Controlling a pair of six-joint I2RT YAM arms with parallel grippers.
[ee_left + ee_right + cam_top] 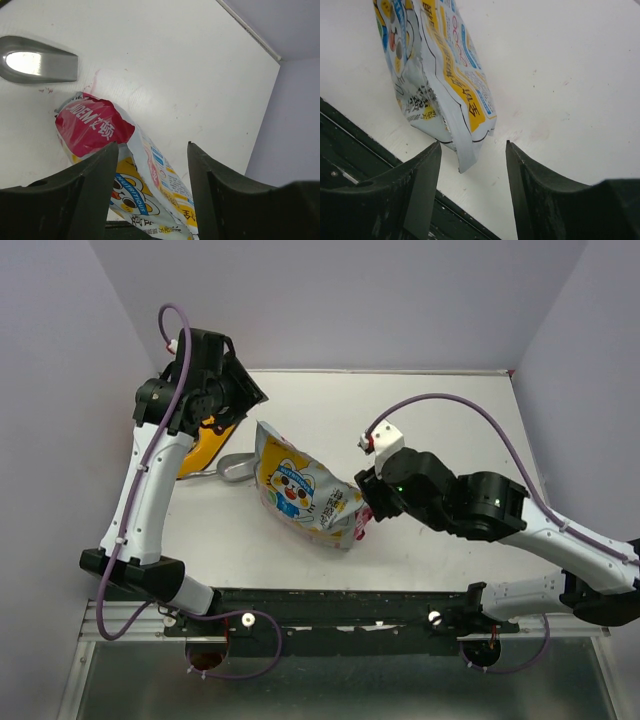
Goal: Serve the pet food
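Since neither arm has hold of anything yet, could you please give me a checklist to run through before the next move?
1. Right gripper open and empty: ok.
2. Right gripper lined up with the pet food pouch: ok. The pouch's lower corner shows in the gap between the fingers in the right wrist view.
3. Left gripper open and empty: ok.
4. Pouch opened for pouring: cannot tell. Its red end is crumpled and no kibble shows.
5. Metal scoop apart from the pouch: ok in the left wrist view.
6. Yellow bowl ready to receive food: cannot tell. The left arm hides most of it.
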